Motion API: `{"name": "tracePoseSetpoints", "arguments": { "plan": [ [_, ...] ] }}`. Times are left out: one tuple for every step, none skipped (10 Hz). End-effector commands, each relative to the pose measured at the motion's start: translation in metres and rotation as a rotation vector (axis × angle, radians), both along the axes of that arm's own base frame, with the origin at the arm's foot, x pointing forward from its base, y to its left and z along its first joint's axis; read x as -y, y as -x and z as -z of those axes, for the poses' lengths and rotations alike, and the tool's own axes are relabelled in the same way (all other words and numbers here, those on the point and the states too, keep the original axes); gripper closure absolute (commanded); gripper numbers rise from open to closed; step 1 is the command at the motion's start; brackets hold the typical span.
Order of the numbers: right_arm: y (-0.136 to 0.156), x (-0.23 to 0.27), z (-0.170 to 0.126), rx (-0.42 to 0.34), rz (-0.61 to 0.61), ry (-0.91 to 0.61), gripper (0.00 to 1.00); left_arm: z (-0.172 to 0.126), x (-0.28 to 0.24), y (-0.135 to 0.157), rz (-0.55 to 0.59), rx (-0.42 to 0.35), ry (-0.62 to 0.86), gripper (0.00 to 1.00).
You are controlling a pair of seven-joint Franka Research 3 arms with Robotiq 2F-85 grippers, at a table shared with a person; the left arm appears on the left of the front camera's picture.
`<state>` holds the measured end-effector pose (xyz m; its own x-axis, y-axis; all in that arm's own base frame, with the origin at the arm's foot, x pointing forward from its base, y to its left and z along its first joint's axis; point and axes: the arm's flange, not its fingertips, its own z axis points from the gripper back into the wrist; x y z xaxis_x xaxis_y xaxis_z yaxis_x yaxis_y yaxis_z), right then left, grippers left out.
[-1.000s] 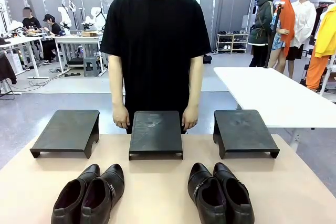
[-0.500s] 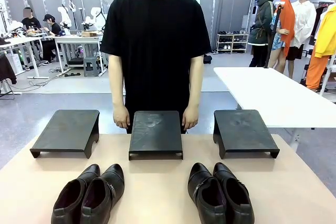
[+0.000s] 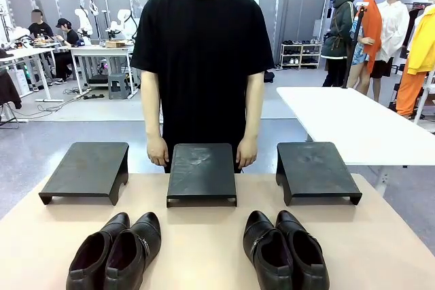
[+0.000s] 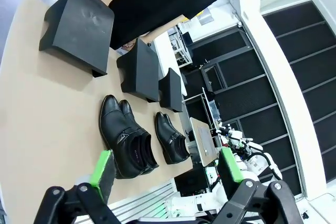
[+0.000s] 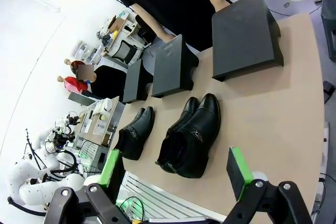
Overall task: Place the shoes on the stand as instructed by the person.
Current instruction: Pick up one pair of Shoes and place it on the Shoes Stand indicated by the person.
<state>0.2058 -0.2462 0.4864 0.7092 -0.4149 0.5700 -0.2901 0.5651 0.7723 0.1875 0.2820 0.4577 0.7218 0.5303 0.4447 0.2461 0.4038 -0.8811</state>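
Two black, green-padded grippers hang with jaws apart and empty: my left gripper [image 4: 165,167] and right gripper [image 5: 176,169]. On the tan table [image 3: 197,249] sit the left pair of glossy black leather shoes [image 3: 115,252] and the right pair [image 3: 285,252], just short of three flat black stands [image 3: 201,171]. Beyond them I see the person in a black T-shirt [image 3: 202,52].

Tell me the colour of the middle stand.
Dark grey-black; the middle stand shows best in the front view.

Person [image 3: 202,66] shifted very slightly toward picture right; nothing else changed.
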Motion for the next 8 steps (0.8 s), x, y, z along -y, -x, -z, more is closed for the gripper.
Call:
{"name": "tracePoseSetpoints", "arguments": {
  "plan": [
    [-0.0006, 0.0003, 0.0001, 0.020, -0.006, -0.002, 0.00, -0.0003, -0.0007, -0.0006, 0.007, 0.036, 0.001, 0.00],
    [-0.0006, 0.0003, 0.0001, 0.020, -0.006, -0.002, 0.00, -0.0003, -0.0007, -0.0006, 0.007, 0.036, 0.001, 0.00],
    [-0.0006, 0.0003, 0.0001, 0.020, -0.006, -0.002, 0.00, -0.0003, -0.0007, -0.0006, 0.007, 0.036, 0.001, 0.00],
    [-0.0006, 0.0003, 0.0001, 0.020, -0.006, -0.002, 0.00, -0.0003, -0.0007, -0.0006, 0.007, 0.036, 0.001, 0.00],
    [-0.0006, 0.0003, 0.0001, 0.020, -0.006, -0.002, 0.00, -0.0003, -0.0007, -0.0006, 0.007, 0.036, 0.001, 0.00],
    [-0.0006, 0.0003, 0.0001, 0.020, -0.006, -0.002, 0.00, -0.0003, -0.0007, -0.0006, 0.007, 0.036, 0.001, 0.00],
    [-0.0006, 0.0003, 0.0001, 0.020, -0.006, -0.002, 0.00, -0.0003, -0.0007, -0.0006, 0.007, 0.036, 0.001, 0.00],
    [-0.0006, 0.0003, 0.0001, 0.020, -0.006, -0.002, 0.00, -0.0003, -0.0007, -0.0006, 0.007, 0.036, 0.001, 0.00]
  ]
}}
